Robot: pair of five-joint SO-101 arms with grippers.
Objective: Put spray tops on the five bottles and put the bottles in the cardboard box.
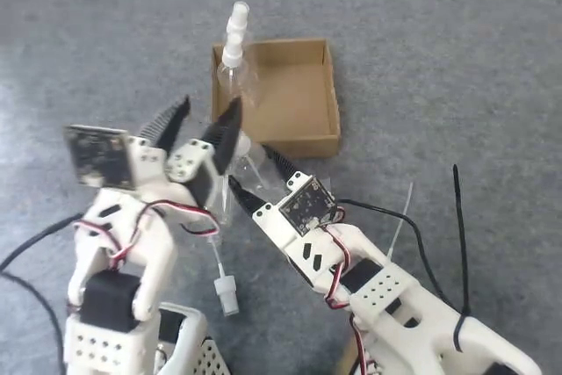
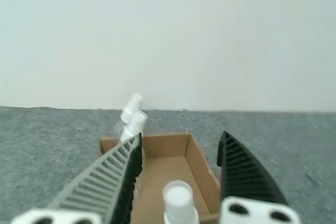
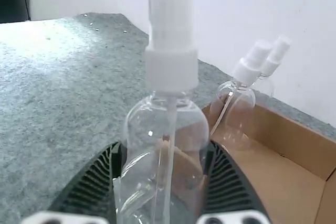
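The cardboard box (image 1: 303,98) is shallow and rectangular, with plain brown walls, and it lies on a grey carpet (image 1: 439,85) with a rough, felt-like surface. The bottle (image 3: 163,145) is of clear plastic, round in the body with a rounded shoulder. It stands upright just outside the box, at the box's near wall on the side of the arms. A white spray top (image 3: 170,40) with a ribbed collar sits on its neck, and a thin tube goes down from it inside the bottle.

The right gripper (image 3: 164,150) grasps this bottle. Its black ribbed fingers (image 3: 94,182) press on both sides of the body, below the shoulder. The left gripper (image 2: 181,140) is spread wide and holds nothing. Its dark ridged fingers (image 2: 113,177) stand on either side of the same spray top and do not touch it. This gripper points toward the box.

In the far left corner of the box stand two bottles (image 1: 235,63), also clear and with white spray tops, close together and leaning a little. A loose spray top (image 1: 226,292) with its thin tube lies on the carpet, well apart from the box on the arms' side.
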